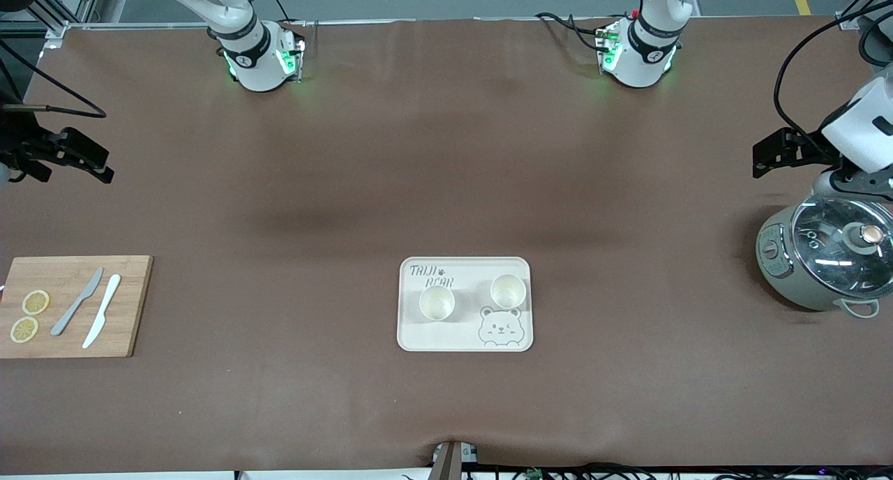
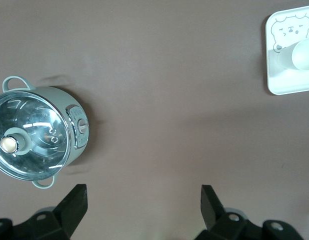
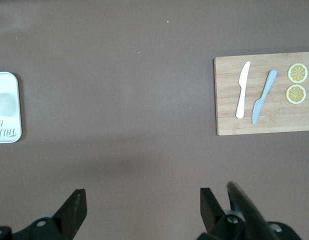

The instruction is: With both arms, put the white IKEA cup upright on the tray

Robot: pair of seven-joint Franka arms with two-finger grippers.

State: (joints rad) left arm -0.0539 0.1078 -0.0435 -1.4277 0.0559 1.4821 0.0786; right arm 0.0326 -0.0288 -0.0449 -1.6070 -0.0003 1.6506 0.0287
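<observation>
Tray (image 1: 465, 337) sits on the table (image 1: 446, 187), midway along its length and toward the edge nearest the front camera. Cream-white, rectangular, rounded corners, raised rim. Grey "TAIJI BEAR" lettering at one corner, bear-face drawing at the diagonally opposite one.

Two white cups upright on the tray, mouths up. First cup (image 1: 437, 303) sits below the lettering, toward my right arm's end. Second cup (image 1: 507, 291) sits just above the bear face, toward my left arm's end. They stand apart, not touching. Both look empty, walls plain white.

My left end effector (image 1: 767, 158) hangs over the table edge at my left arm's end, fingers (image 2: 74, 202) wide apart, gripping nothing. A lidded grey-green cooker pot (image 1: 823, 260) with glass lid stands on the table below it.

My right end effector (image 1: 84, 160) hangs over the opposite end edge, fingers (image 3: 74, 207) also spread, empty. Wooden cutting board (image 1: 70, 340) there carries two knives and two lemon slices.
</observation>
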